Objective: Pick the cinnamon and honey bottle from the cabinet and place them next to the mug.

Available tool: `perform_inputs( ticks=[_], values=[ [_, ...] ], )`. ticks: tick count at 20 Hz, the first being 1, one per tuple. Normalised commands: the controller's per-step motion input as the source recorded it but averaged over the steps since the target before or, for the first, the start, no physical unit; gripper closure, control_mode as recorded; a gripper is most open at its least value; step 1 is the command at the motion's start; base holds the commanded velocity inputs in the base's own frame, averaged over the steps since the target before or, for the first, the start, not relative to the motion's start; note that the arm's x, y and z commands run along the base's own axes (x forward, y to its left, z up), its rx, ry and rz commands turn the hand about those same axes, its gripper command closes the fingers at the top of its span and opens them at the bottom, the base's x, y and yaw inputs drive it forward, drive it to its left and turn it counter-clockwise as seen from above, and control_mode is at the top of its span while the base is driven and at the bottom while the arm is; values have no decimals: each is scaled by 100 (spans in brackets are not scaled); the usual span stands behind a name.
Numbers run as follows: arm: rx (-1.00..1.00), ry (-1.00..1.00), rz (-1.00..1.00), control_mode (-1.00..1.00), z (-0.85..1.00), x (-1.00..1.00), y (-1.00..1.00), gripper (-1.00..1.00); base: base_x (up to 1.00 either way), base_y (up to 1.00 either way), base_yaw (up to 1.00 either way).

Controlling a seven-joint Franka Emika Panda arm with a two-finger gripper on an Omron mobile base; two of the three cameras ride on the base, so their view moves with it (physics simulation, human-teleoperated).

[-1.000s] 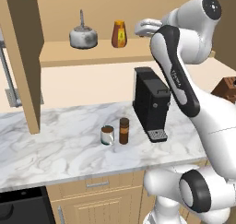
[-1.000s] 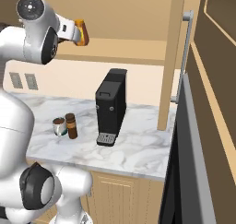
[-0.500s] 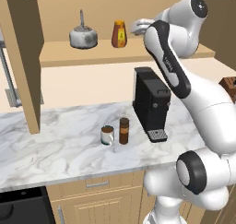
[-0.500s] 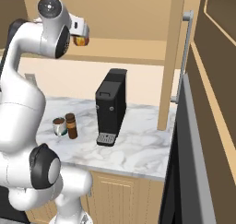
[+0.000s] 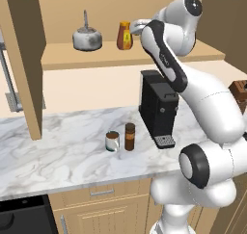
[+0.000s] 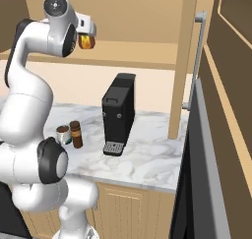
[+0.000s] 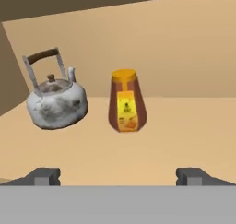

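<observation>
Left of centre in the hand view, a grey kettle (image 7: 56, 103) sits on the cabinet (image 7: 184, 126) shelf, with the honey bottle (image 7: 127, 101) upright at centre. Below, the gripper (image 7: 119, 176) is spread wide — only its finger stubs show. Lower centre in the left base view, the cinnamon (image 5: 130, 136) stands just beside the mug (image 5: 112, 141).
</observation>
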Motion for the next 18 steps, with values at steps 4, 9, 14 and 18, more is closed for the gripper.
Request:
perform_inputs(
  ticks=[4,9,14,18],
  values=[
    [-9,0,-3,-100,-1,20,15,-100,0,0,0],
    [-10,0,-6,-100,0,25,4,-100,0,0,0],
    [-6,0,-4,-100,0,40,5,-100,0,0,0],
    [-1,0,-1,-100,0,46,9,-100,0,0,0]
  ],
)
